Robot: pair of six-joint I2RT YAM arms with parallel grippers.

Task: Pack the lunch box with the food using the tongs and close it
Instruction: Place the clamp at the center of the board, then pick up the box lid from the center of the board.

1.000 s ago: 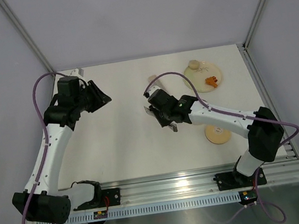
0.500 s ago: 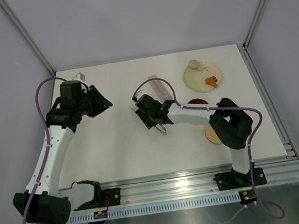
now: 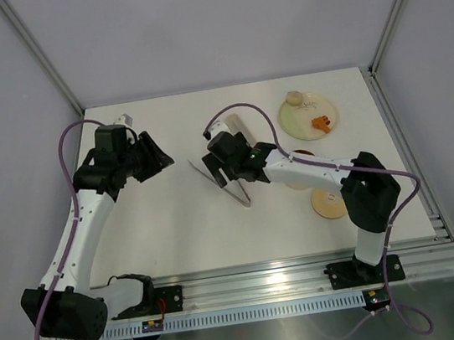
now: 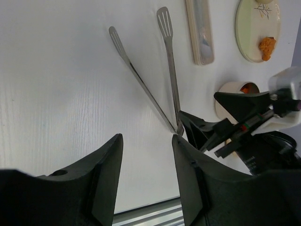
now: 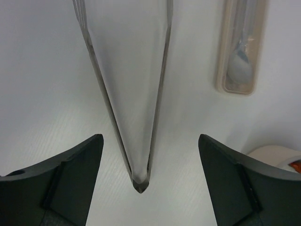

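The silver tongs (image 3: 222, 183) lie flat on the white table in a narrow V, joint end toward the near edge. My right gripper (image 5: 149, 139) hovers over that joint end (image 5: 141, 184), open wide, with one finger on each side and neither touching the metal. My left gripper (image 3: 157, 156) hangs to the left of the tongs (image 4: 155, 89), open with nothing between its fingers. The cream lunch box (image 4: 233, 88), with orange food inside, sits behind my right arm. Its tan lid (image 3: 330, 203) lies nearer the front. An orange piece (image 3: 319, 123) and a beige bun (image 3: 293, 97) rest on the plate.
The pale yellow-green plate (image 3: 304, 117) stands at the back right. A pale oblong case (image 3: 238, 124) lies just behind the tongs' tips. The right arm's forearm (image 3: 312, 171) stretches over the lunch box area. A metal rail (image 3: 251, 281) runs along the table's near edge.
My right gripper has opened wide and moved left and toward the back. The tongs now lie spread on the table. My left gripper has opened a little.
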